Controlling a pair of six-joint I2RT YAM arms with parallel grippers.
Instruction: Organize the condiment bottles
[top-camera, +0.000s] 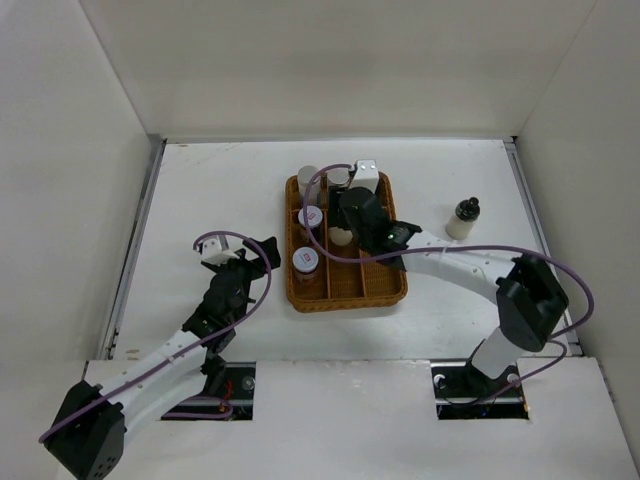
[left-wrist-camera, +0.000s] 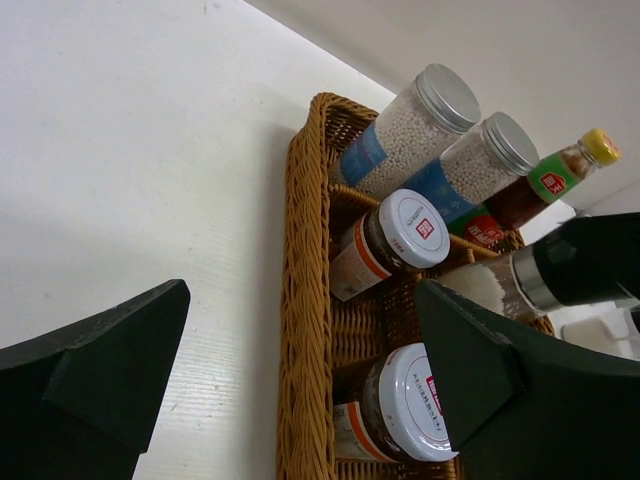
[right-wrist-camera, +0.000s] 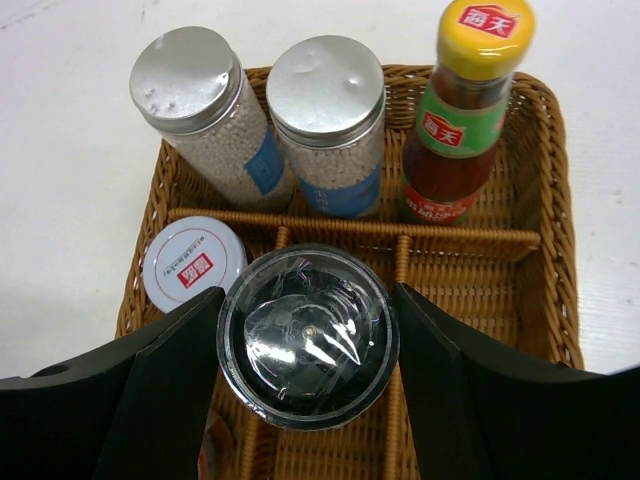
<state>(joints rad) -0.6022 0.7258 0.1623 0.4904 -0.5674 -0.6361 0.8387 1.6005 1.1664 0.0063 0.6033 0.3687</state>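
My right gripper (top-camera: 347, 222) (right-wrist-camera: 307, 340) is over the wicker tray (top-camera: 396, 292), shut on a clear jar with a black lid (right-wrist-camera: 307, 335), upright in the middle compartment. Two silver-lid jars (right-wrist-camera: 187, 80) (right-wrist-camera: 326, 88) and the dark-red sauce bottle with a yellow cap (right-wrist-camera: 462, 110) stand in the tray's far row. Two white-lid jars (left-wrist-camera: 415, 228) (left-wrist-camera: 420, 400) stand in the left compartment. A small black-capped bottle (top-camera: 464, 218) stands on the table to the right of the tray. My left gripper (top-camera: 262, 256) (left-wrist-camera: 300, 375) is open and empty at the tray's left rim.
The tray's right compartment (right-wrist-camera: 470, 300) holds nothing. White walls enclose the table (top-camera: 220, 190) on the left, back and right. The tray rim (left-wrist-camera: 305, 300) lies ahead of my left fingers.
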